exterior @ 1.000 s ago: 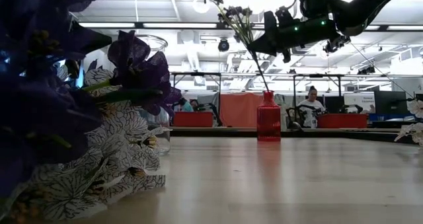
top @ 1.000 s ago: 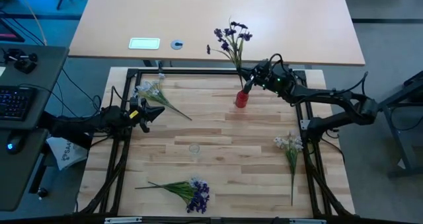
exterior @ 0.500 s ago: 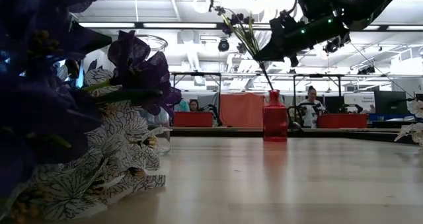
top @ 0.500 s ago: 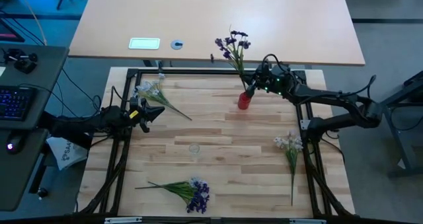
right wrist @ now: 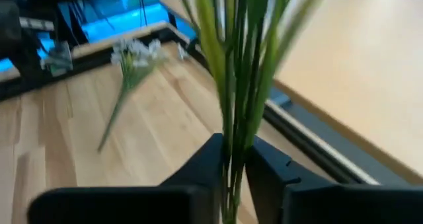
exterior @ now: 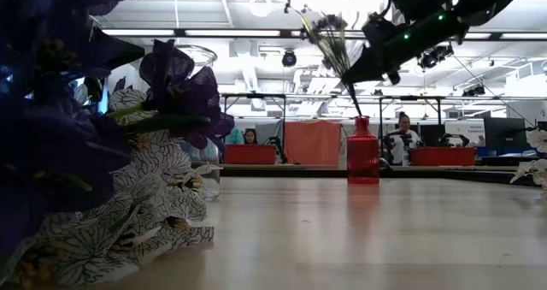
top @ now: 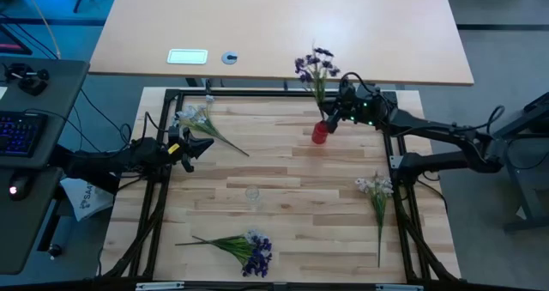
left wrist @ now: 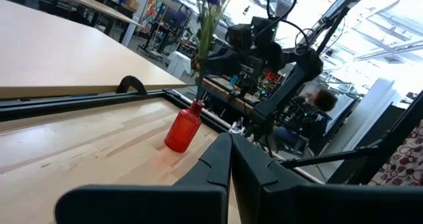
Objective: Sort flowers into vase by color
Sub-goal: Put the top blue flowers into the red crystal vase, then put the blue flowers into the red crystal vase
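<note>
A purple-blossomed sprig (top: 316,65) stands with its stem ends in the neck of a small red vase (top: 320,134), which is upright on the table near the far edge. My right gripper (top: 339,115) is opening around the stems just above the vase; the low view shows the red vase (exterior: 362,149) below the right gripper (exterior: 376,63). My left gripper (top: 193,145) waits shut at the table's left side. One white sprig (top: 199,119) lies flat at the far left and another white sprig (top: 376,190) at the right. A mixed bunch (top: 246,248) lies near the front edge. My right gripper has the green stems (right wrist: 232,141) of the purple sprig between its two fingers, low on the stems and a little above the vase neck. The fingers come slanting down from the table's right side, across the stems. The sprig leans toward the left, its lower ends inside the red vase.
A small clear glass (top: 251,193) stands near the table's middle. A black metal frame (top: 257,93) borders the wooden top. Beyond the far edge is a light desk with a card (top: 187,56). Bare wood lies between the glass and the red vase.
My right gripper has moved a little toward the table's right edge, and is now opening around the stems. The purple sprig has gone with it, and the red vase has slid a short way to the right along the table, staying upright.
</note>
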Tool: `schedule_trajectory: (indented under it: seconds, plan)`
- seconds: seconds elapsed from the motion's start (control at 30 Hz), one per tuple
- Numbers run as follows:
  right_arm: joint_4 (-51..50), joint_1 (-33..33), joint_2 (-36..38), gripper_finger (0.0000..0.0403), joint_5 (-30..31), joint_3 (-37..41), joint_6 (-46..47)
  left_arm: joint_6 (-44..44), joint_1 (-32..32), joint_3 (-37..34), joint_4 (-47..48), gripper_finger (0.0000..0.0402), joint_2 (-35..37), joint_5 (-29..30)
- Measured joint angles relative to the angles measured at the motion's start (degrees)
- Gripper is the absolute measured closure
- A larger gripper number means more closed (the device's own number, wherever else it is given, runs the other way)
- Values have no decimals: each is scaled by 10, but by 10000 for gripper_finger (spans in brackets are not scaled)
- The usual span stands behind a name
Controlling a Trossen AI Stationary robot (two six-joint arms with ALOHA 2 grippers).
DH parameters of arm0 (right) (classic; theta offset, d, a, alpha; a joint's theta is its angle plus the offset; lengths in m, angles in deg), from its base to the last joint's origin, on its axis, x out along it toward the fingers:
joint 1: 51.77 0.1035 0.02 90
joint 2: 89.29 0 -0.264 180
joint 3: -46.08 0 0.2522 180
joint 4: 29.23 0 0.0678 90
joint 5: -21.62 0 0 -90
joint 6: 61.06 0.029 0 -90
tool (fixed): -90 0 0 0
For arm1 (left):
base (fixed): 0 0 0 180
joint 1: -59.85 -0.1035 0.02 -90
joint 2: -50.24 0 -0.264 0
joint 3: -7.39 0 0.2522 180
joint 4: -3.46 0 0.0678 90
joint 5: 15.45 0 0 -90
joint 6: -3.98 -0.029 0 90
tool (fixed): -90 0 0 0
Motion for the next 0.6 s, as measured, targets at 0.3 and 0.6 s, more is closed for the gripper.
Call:
schedule_trajectory:
  seconds: [0.3, 0.6]
  plan:
    - [-275, 2, 44, 219, 6, -78, -45, 0, 0, 0, 0, 402, 0, 0]
    - [-528, 2, 54, 174, -55, -155, -46, 0, 0, 0, 0, 401, 0, 0]
